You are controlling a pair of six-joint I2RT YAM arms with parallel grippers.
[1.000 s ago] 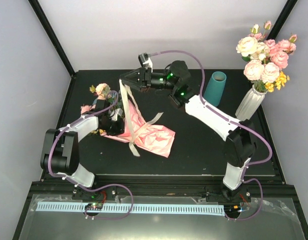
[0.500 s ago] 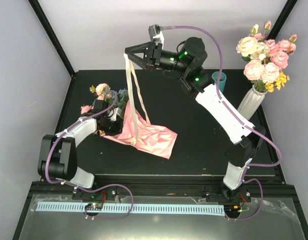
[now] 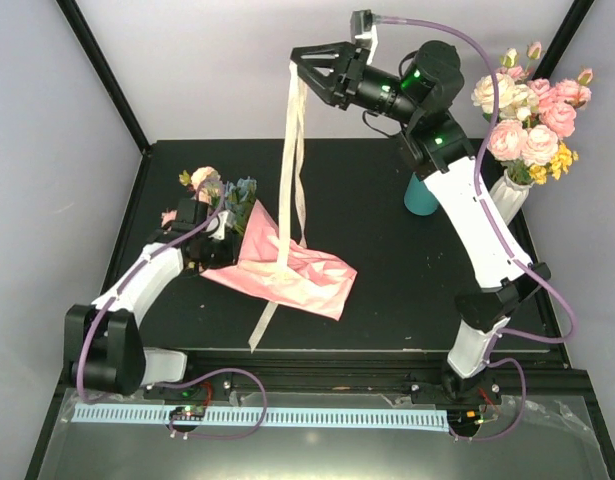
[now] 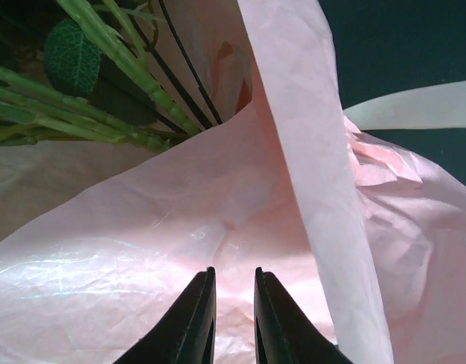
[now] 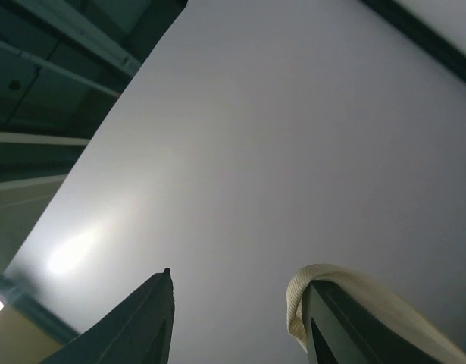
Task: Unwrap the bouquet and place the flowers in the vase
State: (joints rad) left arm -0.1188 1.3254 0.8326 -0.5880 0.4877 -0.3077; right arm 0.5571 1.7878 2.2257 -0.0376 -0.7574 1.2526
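Bouquet (image 3: 249, 235) unwrapping: ribbon (image 3: 291, 170) hangs off one finger of our open right gripper (image 5: 236, 282). We cannot tell whether the near-closed left gripper (image 4: 234, 271) pinches the paper (image 4: 142, 243) beneath its fingers. Next we shed the ribbon.

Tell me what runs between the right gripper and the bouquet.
The cream ribbon, hooked over one finger of the raised right gripper, hangs down onto the pink paper of the bouquet. The top view shows it.

Wrapping paper (image 3: 307, 280): plain pale pink
Ribbon (image 3: 292, 150): cream
Flowers (image 3: 209, 186): pink, yellow, blue; green stems
Vase (image 3: 420, 197): plain teal
Ribbed vase (image 3: 499, 205): white
Roses (image 3: 527, 110): pink and cream
Table (image 3: 407, 290): black
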